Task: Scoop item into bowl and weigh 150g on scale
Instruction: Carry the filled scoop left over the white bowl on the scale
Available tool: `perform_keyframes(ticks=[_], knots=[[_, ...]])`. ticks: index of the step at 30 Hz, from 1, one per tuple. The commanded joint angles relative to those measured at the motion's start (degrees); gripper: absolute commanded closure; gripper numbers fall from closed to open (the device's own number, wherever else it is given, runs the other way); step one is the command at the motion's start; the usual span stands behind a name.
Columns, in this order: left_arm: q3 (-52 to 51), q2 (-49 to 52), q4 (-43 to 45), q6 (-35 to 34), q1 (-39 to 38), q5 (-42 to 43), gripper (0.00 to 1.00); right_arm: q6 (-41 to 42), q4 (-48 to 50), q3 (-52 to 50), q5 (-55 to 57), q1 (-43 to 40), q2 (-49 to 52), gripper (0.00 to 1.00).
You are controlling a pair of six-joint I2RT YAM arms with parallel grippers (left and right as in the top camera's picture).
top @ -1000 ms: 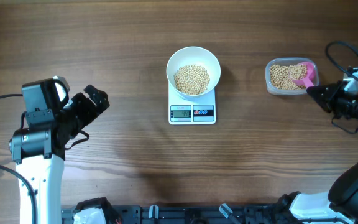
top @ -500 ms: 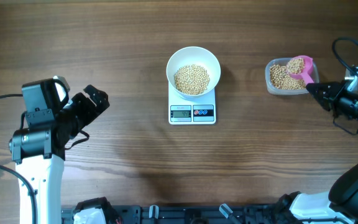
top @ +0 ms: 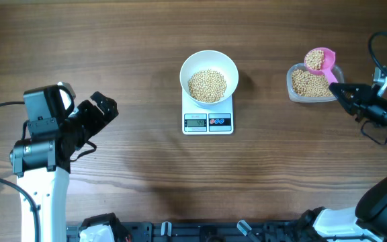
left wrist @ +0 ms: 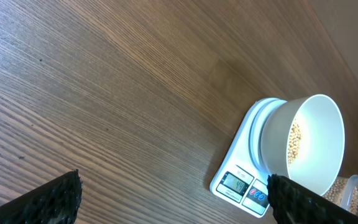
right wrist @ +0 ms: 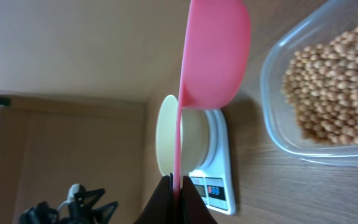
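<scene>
- Brown wooden table (top: 113, 54) carries everything, with the weighing spot at its middle where either arm can reach it.
- Left hand (top: 105, 107) hangs well off to the left, fingers spread wide and holding nothing. It looks parked out of the way.
- Right hand (top: 345, 93), at the right edge, is pinching the scoop's handle between pressed-together fingers.
- Scale (top: 207, 122) sits at centre with its display facing the robot. The digits are too small to read.
- Bowl (top: 192, 64) rests on the scale, so whatever goes in registers as weight.
- Clear tub (top: 290, 82), well to the right of the scale, serves as the supply.
- Pink scoop (top: 326, 57) hovers over the tub's far rim, cup upward and loaded, probably kept level against spilling.
- Beans (top: 207, 85) lie mounded in the bowl, layered in the tub, and in the scoop.
</scene>
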Motion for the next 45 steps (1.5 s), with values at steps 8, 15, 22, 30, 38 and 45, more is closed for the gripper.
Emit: perform_keyframes(ticks=[8, 15, 22, 30, 38, 45], knots=[[-0.04, 0.15, 0.0, 0.28, 0.37, -0.59, 0.0, -1.07, 0.09, -0.57, -13.44, 0.85, 0.72, 0.96], [-0.04, 0.15, 0.02, 0.28, 0.37, -0.59, 0.0, 0.66, 0.31, -0.57, -13.73, 6.88, 0.72, 0.96], [-0.04, 0.15, 0.02, 0.28, 0.37, -0.57, 0.0, 7.91, 5.4, -0.5, -13.25, 15.45, 0.31, 0.96], [-0.04, 0.15, 0.0, 0.28, 0.37, -0.57, 0.0, 20.06, 15.87, -0.35, -0.37, 24.96, -4.76, 0.96], [-0.04, 0.15, 0.61, 0.28, 0.37, -0.59, 0.0, 24.48, 21.53, -0.35, 15.3, 36.94, -9.53, 0.96], [-0.04, 0.15, 0.87, 0.28, 0.37, -0.59, 0.0, 22.45, 22.97, -0.33, 29.31, 46.86, -9.7, 0.96]])
